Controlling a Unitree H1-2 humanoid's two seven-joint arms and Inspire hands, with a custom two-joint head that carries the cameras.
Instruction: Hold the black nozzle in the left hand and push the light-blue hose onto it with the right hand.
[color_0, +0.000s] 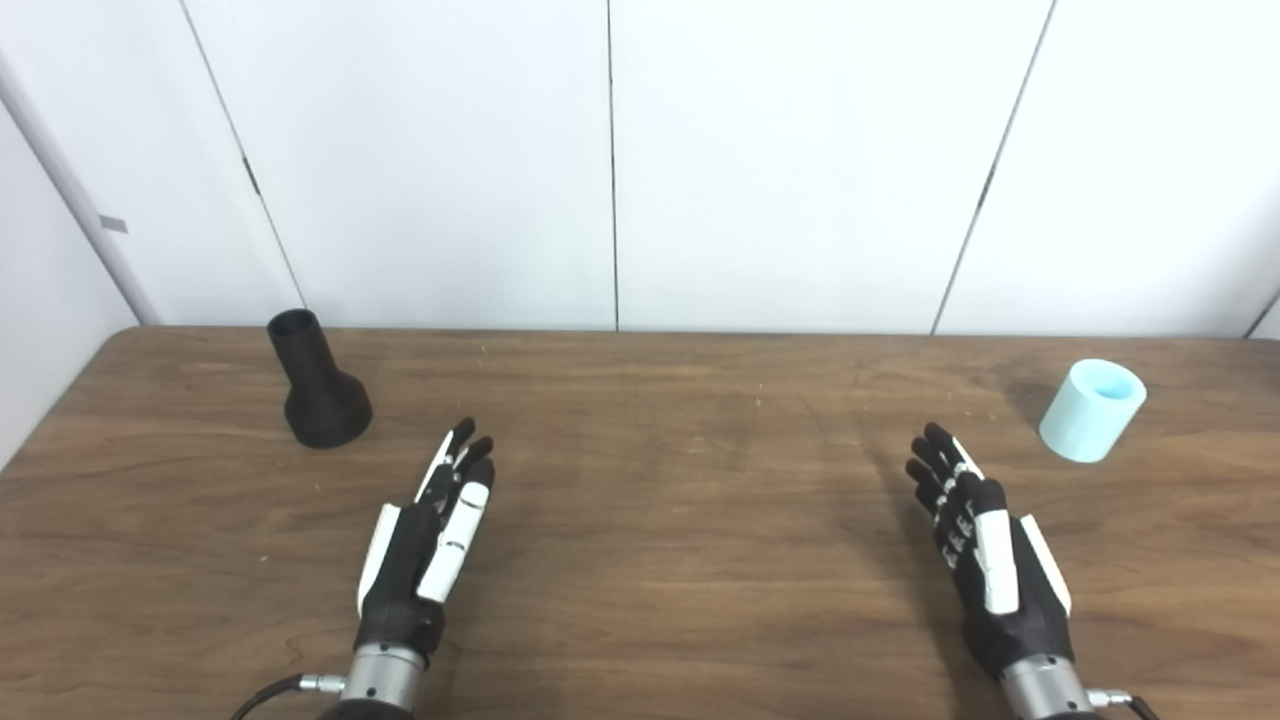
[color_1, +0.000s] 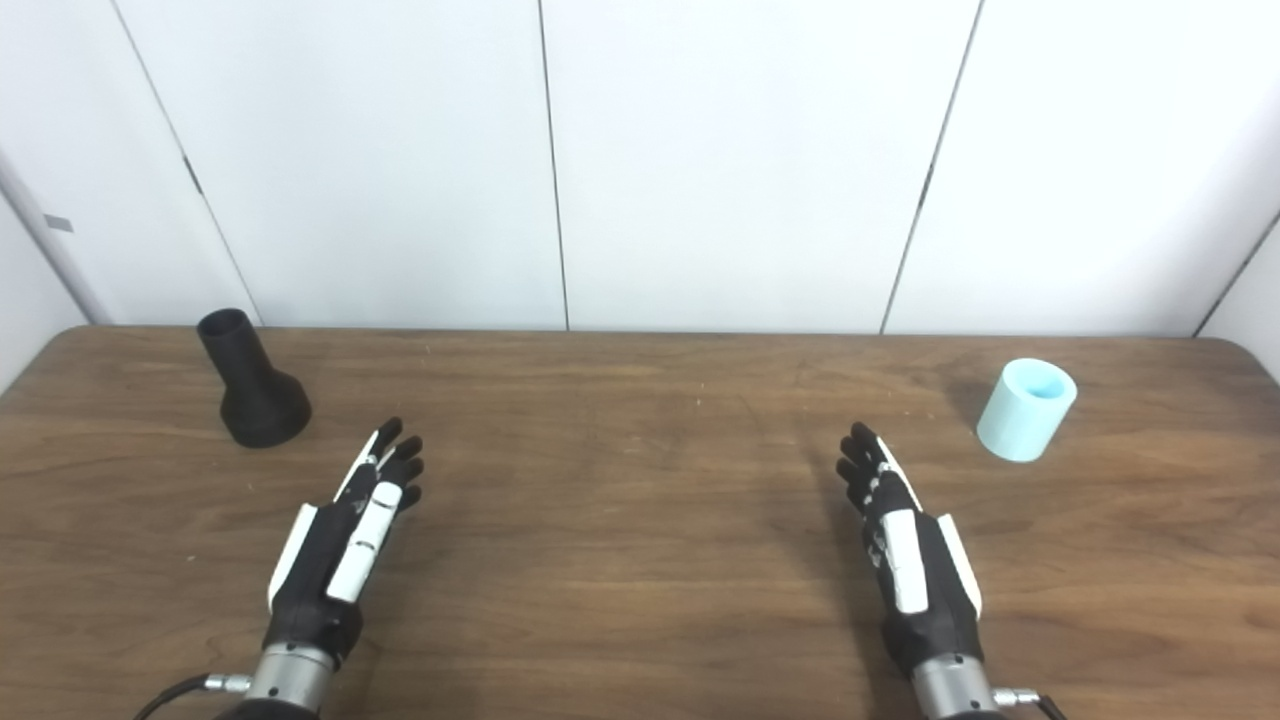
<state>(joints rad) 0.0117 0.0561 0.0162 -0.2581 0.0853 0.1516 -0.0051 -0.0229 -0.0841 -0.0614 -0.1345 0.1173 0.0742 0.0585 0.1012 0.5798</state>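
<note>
Nozzle (color_0: 317, 384) stands upright on its wide base at the table's (color_0: 660, 560) far left, narrow open neck up and leaning slightly toward the wall. It is apart from the left hand (color_0: 425, 545), lying at about nine to ten o'clock from those fingertips. That hand hovers low over the wood with fingers extended and close together, holding nothing.

The step in hand looks like the first reach. The left hand would do best to travel toward nine to ten o'clock and close around the flared base or lower neck, leaving the narrow top bare, since that end probably takes the hose. A grip too high would block the fit; a sideways knock could tip the tall shape over.

The right hand (color_0: 985, 555) is likewise empty, fingers straight and spread a little, thumb side up. Hose (color_0: 1092, 410), a short light-blue cylinder with its open end up, sits at about three o'clock from those fingertips, near but not touching. The hand should wrap its side wall, not cover the opening, and squeeze lightly, since it may be soft. Then bring both pieces toward the middle, axes lined up, before pushing.
</note>
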